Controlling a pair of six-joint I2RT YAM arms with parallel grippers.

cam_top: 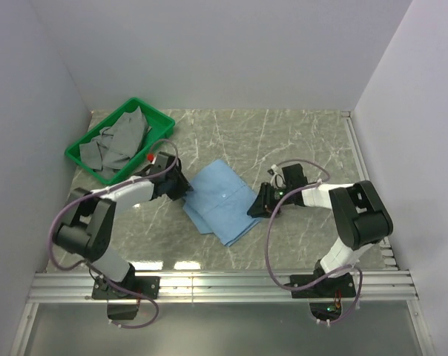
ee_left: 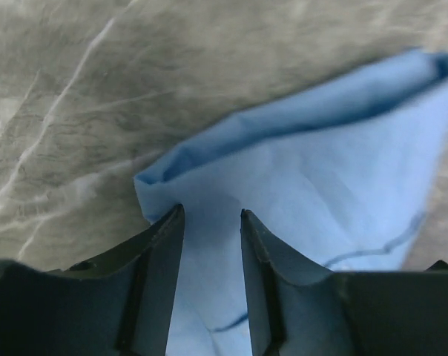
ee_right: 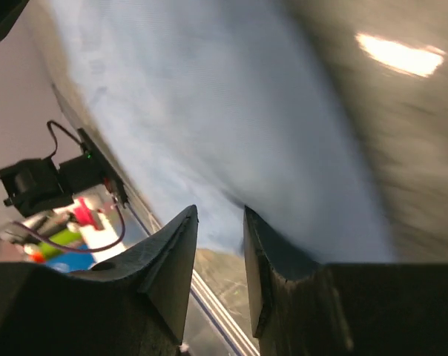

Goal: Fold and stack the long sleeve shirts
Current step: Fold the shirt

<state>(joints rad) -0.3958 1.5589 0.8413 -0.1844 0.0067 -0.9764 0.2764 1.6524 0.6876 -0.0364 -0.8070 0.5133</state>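
Blue shirt (cam_top: 220,202) lies folded, centre of desk (cam_top: 298,141). Left jaws, part open, straddle its left corner; right jaws, part open, sit at its right edge; neither visibly grips. Risk: closing on the top layer only would drag the fold apart.
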